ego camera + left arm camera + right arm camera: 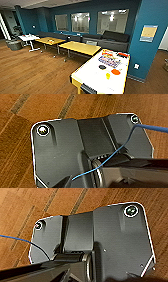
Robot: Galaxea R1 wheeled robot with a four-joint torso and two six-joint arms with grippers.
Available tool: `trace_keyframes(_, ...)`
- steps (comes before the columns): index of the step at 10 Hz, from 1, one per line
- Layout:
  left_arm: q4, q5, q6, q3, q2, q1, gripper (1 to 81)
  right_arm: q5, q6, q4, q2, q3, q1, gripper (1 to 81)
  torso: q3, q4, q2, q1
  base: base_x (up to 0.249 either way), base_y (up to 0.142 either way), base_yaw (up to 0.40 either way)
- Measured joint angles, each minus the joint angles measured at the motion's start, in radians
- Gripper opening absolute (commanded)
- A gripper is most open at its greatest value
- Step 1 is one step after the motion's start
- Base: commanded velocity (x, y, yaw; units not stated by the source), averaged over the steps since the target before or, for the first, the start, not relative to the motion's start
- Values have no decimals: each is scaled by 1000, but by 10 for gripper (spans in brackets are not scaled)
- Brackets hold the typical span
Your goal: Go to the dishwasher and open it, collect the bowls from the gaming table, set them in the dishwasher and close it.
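Lounge interior, wood floor [35, 72] throughout, teal walls [147, 15] with interior windows [80, 22] at the back. Far left of the head view: a potted plant [18, 30], a grey seat [14, 45] and a small white table [28, 38] with items on it. Next along, two yellow-topped tables [79, 47] stand in a row in front of a long dark sofa [110, 40]. Further right, near the lower edge, stands the gaming table [87, 75], white top with yellowish edge. Colourful graphics are printed towards its far end. Nearer, the black bowl [102, 67] and the orange bowl [115, 72] sit apart from each other on the white top, with a small yellow cup [108, 75] just beside them on the near side. A poster [148, 33] hangs on the teal pillar at the right, a wall socket [136, 66] below it.

Both wrist views look down on wood flooring past the robot's own dark plate; a thin blue cable [105, 162] crosses the left one. No position relative to either claw can be given for the bowls or table. Whether either claw is wide, narrow or holding anything cannot be told
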Motion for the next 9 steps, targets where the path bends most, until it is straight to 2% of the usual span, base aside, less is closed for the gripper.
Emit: trace_keyframes(9, 0, 0, 0, 0, -3, 2, 811, 0, 0, 0, 3, 0, 1, 811, 0, 0, 0, 0, 125, 112, 0)
